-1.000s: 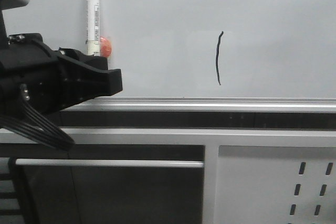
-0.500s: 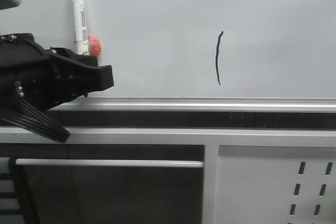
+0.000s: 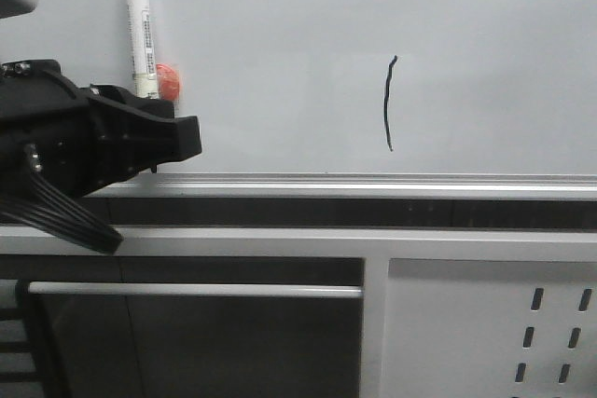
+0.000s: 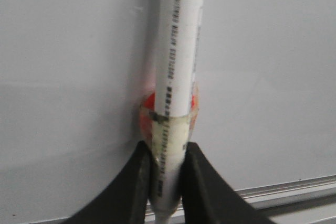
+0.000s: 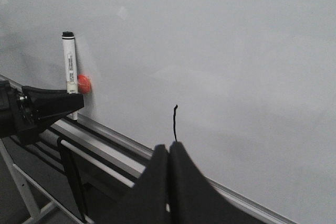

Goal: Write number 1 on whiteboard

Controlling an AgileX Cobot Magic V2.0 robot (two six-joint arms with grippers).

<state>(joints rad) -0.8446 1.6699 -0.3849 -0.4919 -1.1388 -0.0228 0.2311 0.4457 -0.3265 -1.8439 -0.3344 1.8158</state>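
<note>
The number 1 [image 3: 388, 102] is a thin black curved stroke with a small hook on top, drawn on the pale whiteboard [image 3: 485, 34]. It also shows in the right wrist view [image 5: 175, 123], partly hidden by the fingers. My left gripper [image 4: 168, 156] is slightly open around a white marker pen [image 4: 176, 56] with an orange band, held upright against the board at the far left [image 3: 141, 30]. My right gripper [image 5: 169, 148] is shut and empty, away from the board; it does not show in the front view.
The board's silver bottom rail [image 3: 373, 184] runs across the view. Below it stand a grey frame, a horizontal bar [image 3: 196, 290] and a grey metal panel with slotted holes [image 3: 550, 333].
My left gripper moved a little left with the marker. The stroke is unchanged.
</note>
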